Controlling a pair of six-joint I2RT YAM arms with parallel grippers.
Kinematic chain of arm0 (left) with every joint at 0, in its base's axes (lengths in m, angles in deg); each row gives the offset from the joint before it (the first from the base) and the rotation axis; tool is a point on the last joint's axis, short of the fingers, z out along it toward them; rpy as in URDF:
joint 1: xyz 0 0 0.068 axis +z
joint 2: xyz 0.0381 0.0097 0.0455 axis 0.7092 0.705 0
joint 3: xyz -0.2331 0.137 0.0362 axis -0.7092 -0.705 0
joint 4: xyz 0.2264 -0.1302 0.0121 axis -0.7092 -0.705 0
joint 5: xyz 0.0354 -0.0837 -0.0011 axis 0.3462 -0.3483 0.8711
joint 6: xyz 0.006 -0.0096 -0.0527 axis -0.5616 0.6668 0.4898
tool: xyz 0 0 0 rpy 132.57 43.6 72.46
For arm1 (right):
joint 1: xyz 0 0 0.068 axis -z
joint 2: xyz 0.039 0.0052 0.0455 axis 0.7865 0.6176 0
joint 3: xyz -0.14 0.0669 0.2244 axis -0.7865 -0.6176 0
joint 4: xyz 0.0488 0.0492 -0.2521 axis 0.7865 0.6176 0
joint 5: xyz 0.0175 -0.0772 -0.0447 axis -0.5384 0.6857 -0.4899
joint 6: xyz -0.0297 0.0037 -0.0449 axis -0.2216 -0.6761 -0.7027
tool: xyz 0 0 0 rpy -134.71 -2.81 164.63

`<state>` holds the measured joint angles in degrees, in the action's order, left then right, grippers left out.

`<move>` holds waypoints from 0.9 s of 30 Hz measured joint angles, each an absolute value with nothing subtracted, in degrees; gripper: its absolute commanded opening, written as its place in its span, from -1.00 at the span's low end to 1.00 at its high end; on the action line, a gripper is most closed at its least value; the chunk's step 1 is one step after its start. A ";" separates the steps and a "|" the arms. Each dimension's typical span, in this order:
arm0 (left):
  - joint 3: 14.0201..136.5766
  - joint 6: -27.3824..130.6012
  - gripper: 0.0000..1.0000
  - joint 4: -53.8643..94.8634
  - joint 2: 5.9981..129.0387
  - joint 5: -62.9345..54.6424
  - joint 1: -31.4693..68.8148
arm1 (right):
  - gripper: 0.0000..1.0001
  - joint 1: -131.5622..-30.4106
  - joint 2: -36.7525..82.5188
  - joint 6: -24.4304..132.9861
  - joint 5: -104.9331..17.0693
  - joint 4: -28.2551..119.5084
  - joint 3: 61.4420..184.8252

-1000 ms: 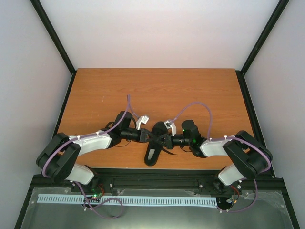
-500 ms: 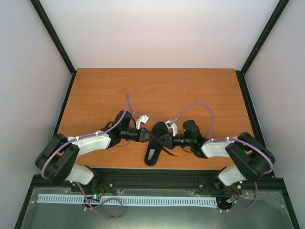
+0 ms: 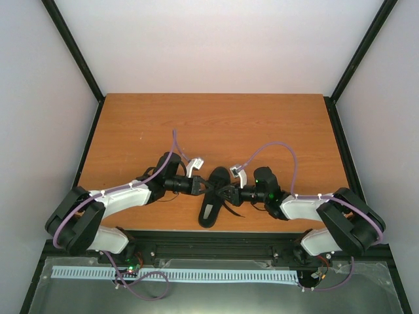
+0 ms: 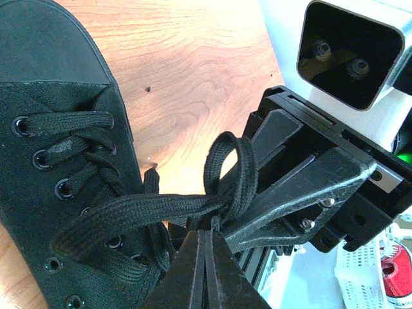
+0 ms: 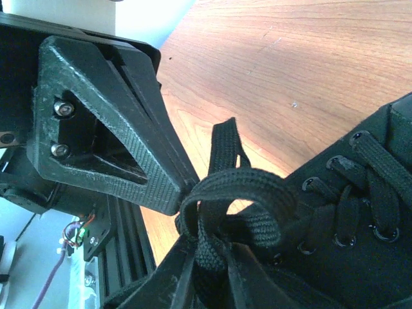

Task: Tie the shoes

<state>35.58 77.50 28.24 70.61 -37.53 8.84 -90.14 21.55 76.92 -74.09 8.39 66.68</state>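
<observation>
A wooden table holds one small, light black canvas shoe near its front edge, with open board beyond. The left gripper and right gripper meet tip to tip over it. Each is pinched onto the soft, limp laces, probably best held by their loops.

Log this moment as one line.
left gripper: shut on laces | right gripper: shut on laces | shoe: on table between grippers | knot: loose loops crossed

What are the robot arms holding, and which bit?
Left end effector and right end effector each pinch a loop of the small black shoe's thin black laces.
</observation>
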 measured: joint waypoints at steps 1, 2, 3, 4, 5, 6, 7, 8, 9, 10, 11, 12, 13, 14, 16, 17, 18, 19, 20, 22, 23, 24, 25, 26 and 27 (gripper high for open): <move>35.58 77.48 -0.98 28.13 70.52 -37.45 8.84 | -0.89 -90.14 21.55 76.81 -74.01 8.41 66.66; 35.58 77.48 -0.98 28.02 70.37 -37.42 8.84 | -0.93 -90.14 21.55 76.92 -73.74 8.50 66.64; 35.58 77.48 -0.97 27.85 70.09 -37.36 8.84 | -0.94 -90.14 21.55 76.94 -73.44 8.56 66.61; 35.55 77.44 -0.84 27.78 69.76 -37.29 8.84 | -0.95 -90.14 21.55 76.70 -73.33 8.58 66.61; 35.53 77.33 -0.66 27.76 69.43 -37.29 8.84 | -0.95 -90.14 21.55 76.85 -73.09 8.80 66.61; 35.53 77.09 -0.49 27.76 69.08 -37.27 8.84 | -0.94 -90.14 21.55 76.81 -72.93 8.85 66.61; 35.53 76.74 -0.38 27.76 68.80 -37.25 8.81 | -0.95 -90.14 21.55 76.83 -72.76 8.89 66.61; 35.51 76.43 -0.30 27.54 68.56 -37.05 8.79 | -0.94 -90.14 21.55 76.83 -72.69 8.87 66.61; 35.49 75.86 -0.25 27.37 68.51 -37.01 8.77 | -0.94 -90.14 21.55 76.83 -72.52 8.89 66.61; 35.49 75.27 -0.22 27.15 68.54 -36.90 8.77 | -0.94 -90.14 21.55 76.83 -72.43 8.91 66.59; 35.47 74.73 -0.20 26.87 68.58 -36.79 8.77 | -0.94 -90.14 21.55 76.83 -72.30 8.96 66.59; 35.44 74.29 -0.18 26.43 68.60 -36.77 8.77 | -0.94 -90.14 21.55 76.83 -72.17 9.00 66.55; 35.44 73.90 -0.16 26.14 68.69 -36.79 8.77 | -0.94 -90.14 21.55 76.83 -72.06 9.07 66.53; 35.44 73.53 -0.16 26.01 68.80 -36.81 8.77 | -0.95 -90.14 21.53 76.83 -71.95 9.17 66.50; 35.44 72.91 -0.15 25.79 69.30 -36.79 8.77 | -0.95 -90.14 21.53 76.83 -71.82 9.24 66.44; 35.44 72.72 -0.15 25.75 69.58 -36.81 8.77 | -0.94 -90.14 21.44 76.83 -71.78 9.28 66.37; 35.44 72.52 -0.15 25.69 69.98 -36.83 8.77 | -0.94 -90.14 21.31 76.83 -71.71 9.28 66.29; 35.44 72.30 -0.14 25.64 70.44 -36.90 8.77 | -0.94 -90.14 21.22 76.83 -71.67 9.28 66.26; 35.44 72.17 -0.14 25.66 70.85 -36.99 8.77 | -0.94 -90.14 21.18 76.83 -71.64 9.28 66.26; 35.47 71.86 -0.15 25.69 72.05 -37.47 8.73 | -0.94 -90.14 21.15 76.83 -71.64 9.28 66.26; 35.53 71.71 -0.15 25.66 72.73 -37.66 8.68 | -0.95 -90.14 21.15 76.83 -71.64 9.28 66.26; 35.58 71.62 -0.16 25.69 73.32 -37.75 8.66 | -0.95 -90.14 21.15 76.83 -71.64 9.28 66.26; 35.66 71.47 -0.17 25.66 74.02 -37.82 8.55 | -0.95 -90.14 21.15 76.85 -71.64 9.28 66.26; 35.71 71.41 -0.18 25.66 74.44 -37.90 8.49 | -0.94 -90.14 21.15 76.83 -71.64 9.28 66.26; 35.77 71.27 -0.18 25.66 74.81 -37.97 8.38 | -0.95 -90.14 21.15 76.83 -71.64 9.28 66.26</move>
